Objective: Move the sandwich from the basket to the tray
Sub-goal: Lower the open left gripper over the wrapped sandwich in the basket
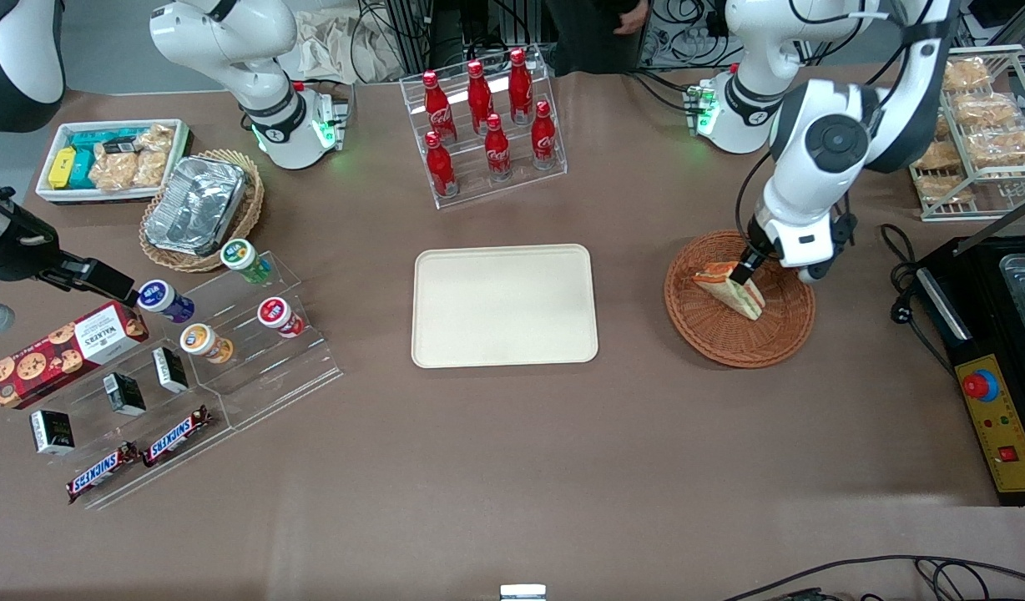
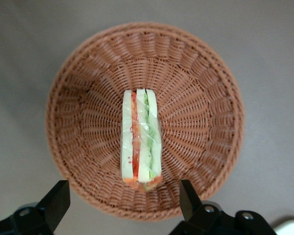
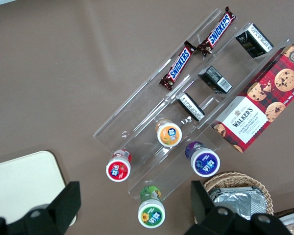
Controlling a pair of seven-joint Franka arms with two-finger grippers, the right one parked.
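Observation:
The sandwich [image 1: 729,288] is a wrapped triangular wedge with white bread and red and green filling. It stands on edge in the round reddish-brown wicker basket [image 1: 734,351], toward the working arm's end of the table. My left gripper [image 1: 750,265] hangs high above the sandwich with its fingers wide open and holding nothing. In the left wrist view the sandwich [image 2: 141,139] lies in the middle of the basket [image 2: 206,98], and the gripper [image 2: 122,203] straddles the line of the sandwich's end. The cream tray [image 1: 504,305] lies flat and bare at the table's middle.
A rack of red cola bottles [image 1: 483,125] stands farther from the camera than the tray. A black machine [image 1: 992,351] and a wire rack of bagged snacks [image 1: 980,133] stand beside the basket. A clear stand with cups and bars [image 1: 195,367] is toward the parked arm's end.

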